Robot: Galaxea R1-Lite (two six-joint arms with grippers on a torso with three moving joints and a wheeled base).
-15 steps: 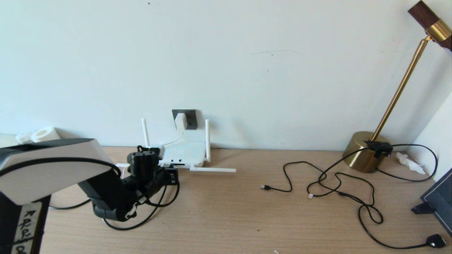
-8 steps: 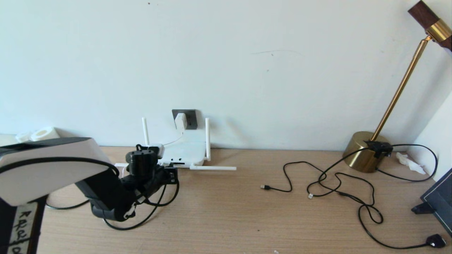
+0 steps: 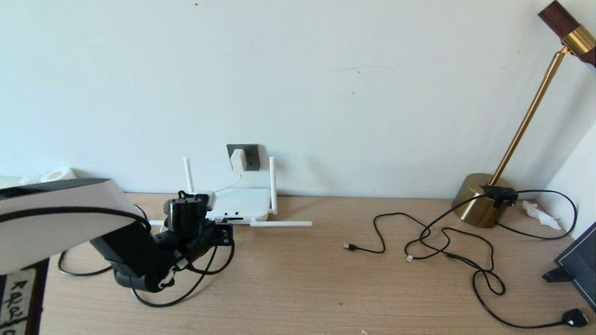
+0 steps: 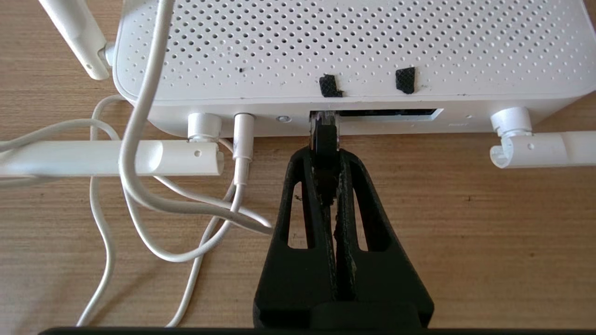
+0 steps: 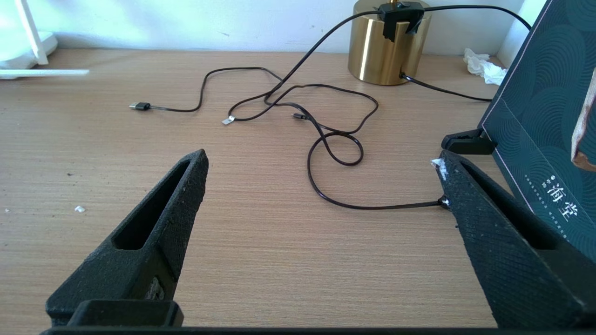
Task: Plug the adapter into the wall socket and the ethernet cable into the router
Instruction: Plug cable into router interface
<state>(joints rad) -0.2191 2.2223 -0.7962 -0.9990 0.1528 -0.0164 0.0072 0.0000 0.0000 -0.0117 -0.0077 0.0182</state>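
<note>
The left gripper [image 4: 326,153] clamps the thick black ethernet cable [image 4: 323,139], its clear connector just ahead at the flat white router [image 4: 344,51] port; slight misalignment could jam it.

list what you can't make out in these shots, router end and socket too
- Head view: the left gripper and left arm cover the router ports, so the plug cannot be seen there.
- Left wrist view: the ethernet cable connector sits at the port mouth; whether it is fully seated is hidden inside the slot.
- Head view: the adapter on the wall socket is too small to judge how deep its pins go.
</note>
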